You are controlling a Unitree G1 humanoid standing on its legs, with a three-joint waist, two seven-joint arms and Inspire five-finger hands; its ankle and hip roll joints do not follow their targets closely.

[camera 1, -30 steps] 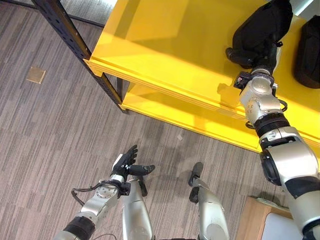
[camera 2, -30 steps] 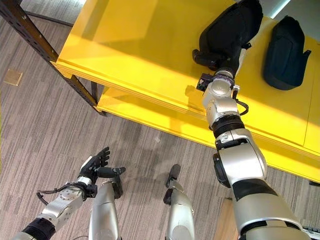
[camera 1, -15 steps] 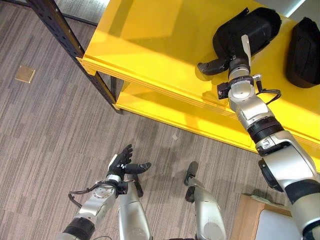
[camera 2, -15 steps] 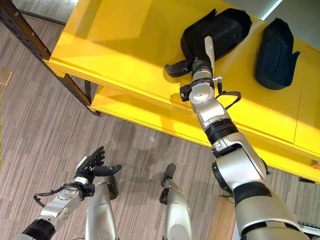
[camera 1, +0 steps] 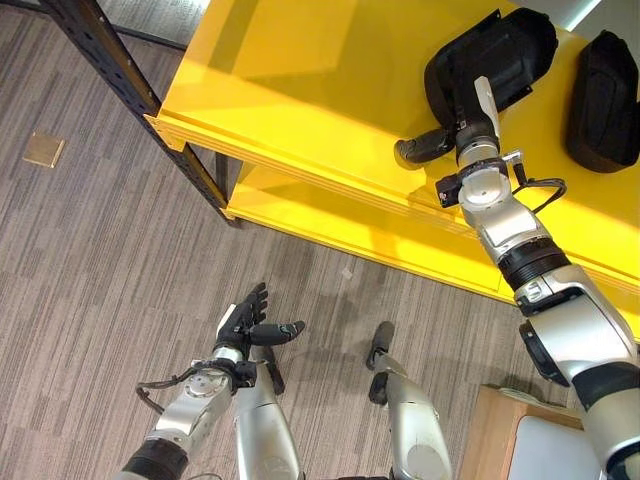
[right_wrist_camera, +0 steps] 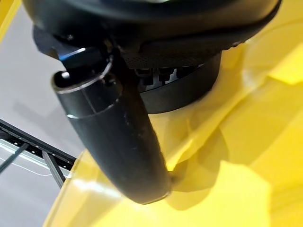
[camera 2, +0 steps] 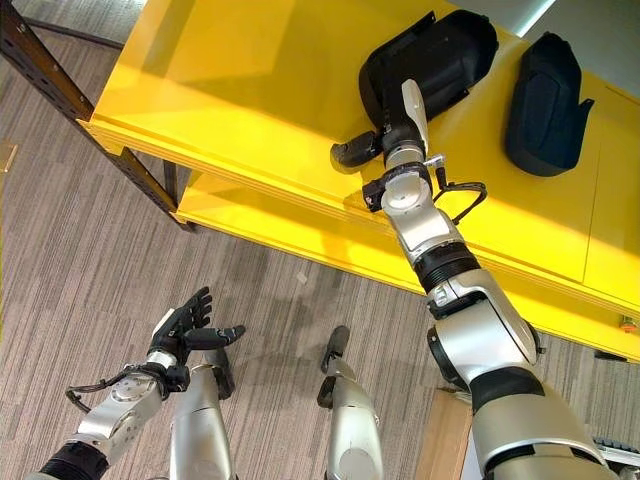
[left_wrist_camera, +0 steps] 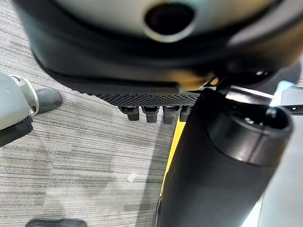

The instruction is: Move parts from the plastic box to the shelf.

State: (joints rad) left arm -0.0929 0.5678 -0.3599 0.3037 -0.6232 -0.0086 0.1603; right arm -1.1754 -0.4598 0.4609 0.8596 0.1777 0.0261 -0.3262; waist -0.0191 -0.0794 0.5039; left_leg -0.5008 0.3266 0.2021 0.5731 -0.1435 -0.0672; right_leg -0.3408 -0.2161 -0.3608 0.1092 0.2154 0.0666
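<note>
Now | right hand open, fingers against black part on yellow shelf | left hand open, low

Two black moulded parts lie on the top board of the yellow shelf — close to each other. The larger part is a hollow shell, open side facing up. The second part is a narrower open shell — nearer the right end
</note>
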